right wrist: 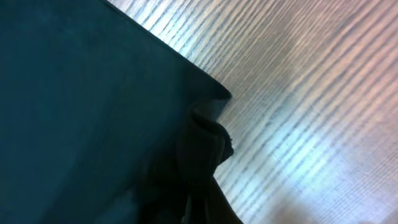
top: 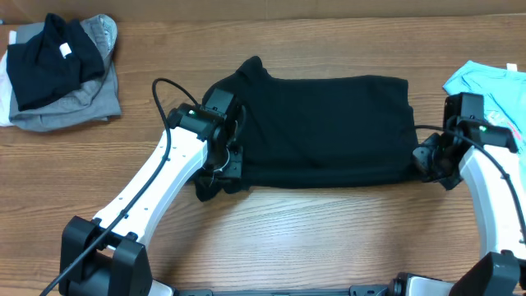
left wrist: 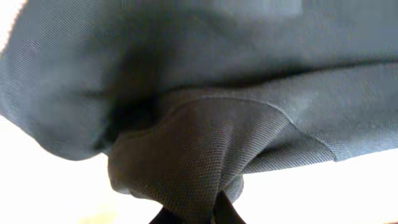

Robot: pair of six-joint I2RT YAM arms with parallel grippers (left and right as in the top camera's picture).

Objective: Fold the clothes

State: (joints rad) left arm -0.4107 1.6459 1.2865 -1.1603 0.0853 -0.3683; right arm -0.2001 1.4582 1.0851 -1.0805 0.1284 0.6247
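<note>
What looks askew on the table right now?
The black shirt is untidy at its left end: fabric wads up by the left claw, and a corner pokes out at top left. Its right edge, by the right claw, lies straight. In the far-left pile, the black garment sits crooked on the grey garment.

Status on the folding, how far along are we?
Done, apparently: a stack of clothes, black over grey, sits at the far left corner. In hand: the black shirt lies mid-table, partly folded, with the left gripper and right gripper each pinching bunched fabric at its ends. Left: finish this fold, then the light blue shirt at the right edge, untouched.
</note>
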